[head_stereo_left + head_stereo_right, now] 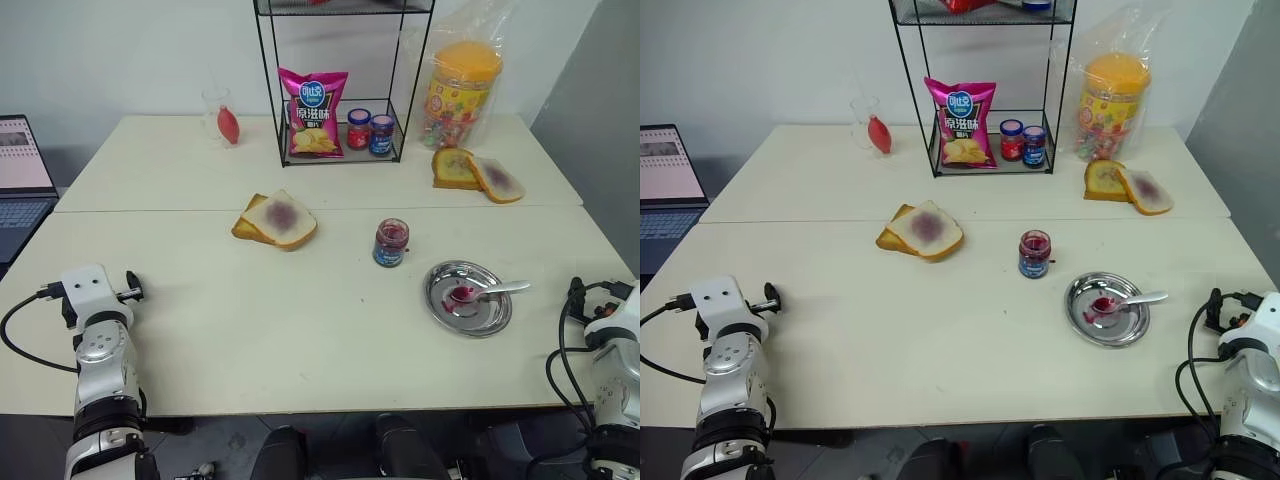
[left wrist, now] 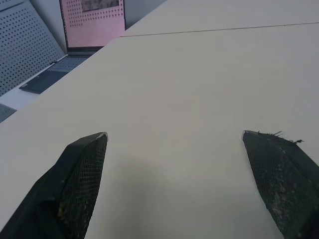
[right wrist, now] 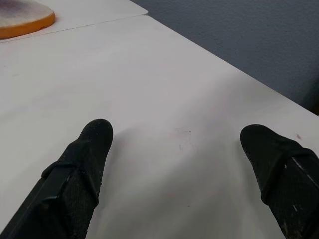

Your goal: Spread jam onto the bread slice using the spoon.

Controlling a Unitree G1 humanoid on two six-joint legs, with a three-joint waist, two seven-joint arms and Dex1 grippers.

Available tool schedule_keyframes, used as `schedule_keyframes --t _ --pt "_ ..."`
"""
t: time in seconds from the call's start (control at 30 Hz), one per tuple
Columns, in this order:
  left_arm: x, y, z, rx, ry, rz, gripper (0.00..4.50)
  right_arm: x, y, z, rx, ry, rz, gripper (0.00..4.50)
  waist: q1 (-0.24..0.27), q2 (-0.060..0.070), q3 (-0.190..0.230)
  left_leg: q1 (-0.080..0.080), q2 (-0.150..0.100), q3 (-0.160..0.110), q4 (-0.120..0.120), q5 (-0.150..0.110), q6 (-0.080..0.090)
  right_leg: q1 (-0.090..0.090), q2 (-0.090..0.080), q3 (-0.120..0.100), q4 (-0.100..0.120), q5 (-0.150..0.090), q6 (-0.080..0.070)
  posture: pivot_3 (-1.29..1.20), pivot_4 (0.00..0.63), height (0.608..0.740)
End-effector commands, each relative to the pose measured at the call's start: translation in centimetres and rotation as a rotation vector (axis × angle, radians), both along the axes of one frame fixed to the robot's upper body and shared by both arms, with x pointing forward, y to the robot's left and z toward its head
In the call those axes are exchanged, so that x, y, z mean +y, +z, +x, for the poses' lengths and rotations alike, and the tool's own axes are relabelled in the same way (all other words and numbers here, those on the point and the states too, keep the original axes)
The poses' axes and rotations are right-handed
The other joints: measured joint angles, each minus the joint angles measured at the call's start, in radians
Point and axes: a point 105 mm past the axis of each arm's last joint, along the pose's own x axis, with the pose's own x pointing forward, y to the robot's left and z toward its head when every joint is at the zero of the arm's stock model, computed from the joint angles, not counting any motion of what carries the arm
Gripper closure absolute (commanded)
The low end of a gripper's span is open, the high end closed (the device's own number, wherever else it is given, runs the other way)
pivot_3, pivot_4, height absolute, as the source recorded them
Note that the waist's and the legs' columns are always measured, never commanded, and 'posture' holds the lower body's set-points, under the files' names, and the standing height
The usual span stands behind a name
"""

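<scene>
Both grippers stand spread wide and hold nothing: the left gripper (image 2: 174, 144) hovers over bare table (image 1: 300, 330) at the near left corner, the right gripper (image 3: 177, 134) over the near right edge, each well apart from the task's things. The spoon (image 1: 488, 291) lies in the steel plate (image 1: 440, 305), its bowl red with jam and its handle pointing right. The jam (image 1: 390, 242) sits just left of the plate, lid off. The bread (image 1: 281, 217) lies farther left on a browner slice, a purple smear already at its centre. Judging by this, no step is in hand; a next move would call for the right gripper to reach in and pinch the slim handle.
</scene>
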Motion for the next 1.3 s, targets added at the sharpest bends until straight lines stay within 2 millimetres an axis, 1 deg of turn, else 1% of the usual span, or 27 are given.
schedule_keyframes --t 0.03,0.2,0.33,0.4,0.43,0.47,0.5,0.53,0.57,0.6,0.63,0.7,0.73,0.77,0.83,0.9,1.0,1.07,1.1,1.13,1.23,1.3 --pt "0.3 0.5 -0.3 -0.007 -0.004 0.021 0.00 -0.4 1.7 0.3 -0.057 -0.006 -0.032 0.00 0.000 0.000 0.000 0.000 0.000 0.000 0.000 0.000 0.000 0.000 0.000 0.000 0.000 0.000 0.000 0.00 0.150 0.740" --pt "0.4 0.8 -0.3 -0.039 -0.004 0.011 0.00 -0.4 1.8 0.3 -0.059 -0.006 -0.033 0.00 0.000 0.000 0.000 0.000 0.000 0.000 0.000 0.000 0.000 0.000 0.000 0.000 0.000 0.000 0.000 0.00 0.150 0.740" --pt "-0.1 1.5 0.3 -0.046 -0.106 -0.036 0.00 -0.7 4.0 0.2 -0.090 0.017 -0.081 0.00 0.000 -0.001 0.001 0.000 0.000 0.000 0.000 0.000 0.000 0.000 0.000 0.000 -0.001 0.000 0.000 0.00 0.150 0.740" --pt "-0.8 2.7 0.7 -0.106 -0.191 -0.100 0.00 0.0 5.9 0.6 -0.121 0.086 -0.108 0.00 0.000 -0.001 0.001 -0.001 0.000 0.001 -0.001 0.000 0.000 -0.001 0.000 0.000 -0.001 0.000 0.000 0.00 0.150 0.740" --pt "-2.0 3.5 1.2 -0.126 -0.299 -0.159 0.00 0.8 7.8 1.1 -0.159 0.163 -0.121 0.00 -0.001 -0.002 0.002 -0.002 0.000 0.001 -0.001 0.000 0.000 -0.001 0.000 0.000 -0.001 0.000 0.000 0.00 0.150 0.740" --pt "-3.5 4.1 1.6 -0.135 -0.417 -0.236 0.00 2.3 9.7 1.7 -0.189 0.267 -0.131 0.00 -0.001 -0.003 0.003 -0.002 0.000 0.001 -0.001 0.000 0.000 -0.002 0.000 0.000 -0.001 0.000 0.000 0.00 0.150 0.740" --pt "-4.6 4.5 1.7 -0.134 -0.497 -0.288 0.00 3.3 10.8 1.9 -0.203 0.338 -0.136 0.00 -0.005 -0.003 0.004 -0.003 0.000 0.001 0.000 0.000 0.000 -0.003 0.000 0.001 -0.001 0.000 0.000 0.00 0.150 0.740" --pt "-5.3 4.7 1.7 -0.131 -0.547 -0.322 0.00 4.0 11.5 2.0 -0.208 0.382 -0.137 0.00 -0.007 -0.004 0.005 -0.004 0.000 0.002 -0.001 0.000 0.000 -0.004 0.000 0.001 -0.001 0.000 0.001 0.00 0.150 0.740" --pt "-6.7 5.0 1.5 -0.127 -0.629 -0.417 0.00 5.6 12.5 2.3 -0.217 0.486 -0.107 0.00 -0.009 -0.004 0.005 -0.004 0.000 0.001 0.000 0.000 0.000 -0.004 0.000 0.001 -0.001 0.000 0.000 0.00 0.150 0.740" --pt "-8.0 5.3 1.4 -0.116 -0.706 -0.479 0.00 7.7 13.5 2.4 -0.216 0.610 -0.101 0.00 -0.013 -0.006 0.005 -0.004 0.000 0.001 -0.001 0.000 0.000 -0.004 0.000 0.000 -0.001 0.000 0.000 0.00 0.150 0.740" --pt "-9.9 5.5 1.0 -0.092 -0.808 -0.566 0.00 10.4 14.5 2.3 -0.215 0.765 -0.073 0.00 -0.016 -0.006 0.006 -0.004 0.001 -0.001 -0.001 0.000 0.000 -0.003 0.001 -0.001 -0.001 0.000 0.000 0.00 0.150 0.740" --pt "-12.4 5.7 0.6 -0.046 -0.933 -0.659 0.00 14.3 15.6 1.6 -0.194 0.988 -0.044 0.00 -0.018 -0.007 0.006 -0.004 0.001 -0.002 -0.001 0.000 0.000 -0.003 0.001 -0.001 -0.001 0.000 0.000 0.00 0.150 0.740" --pt "-13.1 5.8 0.4 -0.026 -0.967 -0.684 0.00 15.5 15.9 1.2 -0.180 1.060 -0.034 0.00 -0.018 -0.007 0.007 -0.004 0.001 -0.002 -0.002 0.000 0.000 -0.003 0.001 -0.002 -0.001 -0.001 -0.001 0.00 0.150 0.740" --pt "-13.6 5.7 0.5 -0.008 -0.987 -0.714 0.00 17.1 15.8 0.6 -0.151 1.149 -0.021 0.00 -0.018 -0.007 0.007 -0.004 0.001 -0.002 -0.002 0.000 0.000 -0.003 0.001 -0.002 -0.001 -0.001 -0.001 0.00 0.150 0.740" --pt "-14.5 5.6 0.7 0.021 -1.022 -0.763 0.00 19.4 15.4 -0.4 -0.090 1.284 -0.012 0.00 -0.017 -0.009 0.007 -0.004 0.001 -0.004 -0.002 0.000 0.000 -0.003 0.000 -0.003 -0.002 -0.001 -0.001 0.00 0.150 0.740" --pt "-15.5 5.4 1.1 0.045 -1.057 -0.806 0.00 21.4 15.0 -1.2 -0.034 1.395 -0.012 0.00 -0.017 -0.011 0.008 -0.005 0.001 -0.006 -0.002 0.000 0.000 -0.003 0.000 -0.005 -0.003 -0.001 -0.001 0.00 0.150 0.740" --pt "-16.8 5.2 2.1 0.064 -1.098 -0.867 0.00 23.4 14.7 -1.9 0.000 1.496 0.006 0.00 -0.016 -0.011 0.009 -0.005 0.000 -0.007 -0.002 0.000 0.000 -0.003 0.000 -0.006 -0.003 -0.001 -0.001 0.00 0.150 0.740" --pt "-17.6 4.8 3.6 0.047 -1.095 -0.921 0.00 24.5 13.8 -2.4 0.027 1.541 0.019 0.00 -0.012 -0.011 0.009 -0.006 0.000 -0.008 -0.002 0.000 0.000 -0.002 0.000 -0.007 -0.004 -0.001 -0.001 0.00 0.150 0.740" --pt "-17.9 4.7 4.1 0.044 -1.093 -0.937 0.00 24.7 13.4 -2.6 0.040 1.550 0.023 0.00 -0.009 -0.011 0.009 -0.006 0.000 -0.008 -0.001 0.000 0.000 -0.002 0.000 -0.007 -0.004 -0.001 -0.001 0.00 0.150 0.740" --pt "-18.6 4.5 4.6 0.048 -1.114 -0.968 0.00 24.9 12.8 -2.5 0.051 1.548 0.021 0.00 -0.005 -0.012 0.009 -0.006 0.000 -0.008 -0.001 0.000 0.000 -0.002 0.000 -0.008 -0.005 -0.001 -0.001 0.00 0.150 0.740" --pt "-20.3 4.0 5.4 0.076 -1.163 -1.025 0.00 25.1 12.4 -2.2 0.046 1.532 0.029 0.00 0.006 -0.012 0.009 -0.009 0.000 -0.011 -0.001 0.000 0.000 -0.002 0.000 -0.012 -0.007 -0.001 -0.001 0.00 0.150 0.740" --pt "-20.7 3.7 5.7 0.087 -1.171 -1.040 0.00 25.2 12.4 -2.2 0.039 1.530 0.033 0.00 0.008 -0.012 0.009 -0.011 0.000 -0.011 -0.001 0.000 0.000 -0.004 0.000 -0.012 -0.007 -0.001 -0.001 0.00 0.150 0.740"
